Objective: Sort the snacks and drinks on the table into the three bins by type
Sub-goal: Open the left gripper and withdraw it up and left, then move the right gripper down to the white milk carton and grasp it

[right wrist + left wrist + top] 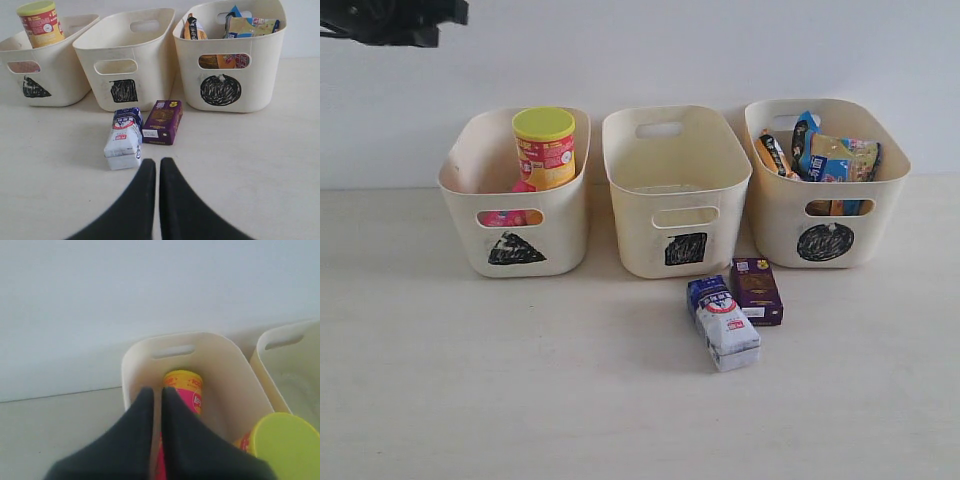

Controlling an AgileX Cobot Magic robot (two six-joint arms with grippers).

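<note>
Sorting drinks: we saw the white-and-blue carton (723, 322) and purple carton (757, 290) lying on the surface (470, 380) in front of the middle bin (640, 250) | left gripper (156, 392) closed, empty, above left bin (220, 370) | right gripper (157, 162) closed, empty | we judged cartons light, stiff, dentable; take across narrow sides.

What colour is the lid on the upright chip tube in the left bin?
Yellow; the lid shows best in the exterior view.

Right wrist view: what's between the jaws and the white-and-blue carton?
Between the right gripper, jaws shut, and the white-and-blue carton lies only bare table, as the right wrist view shows.
</note>
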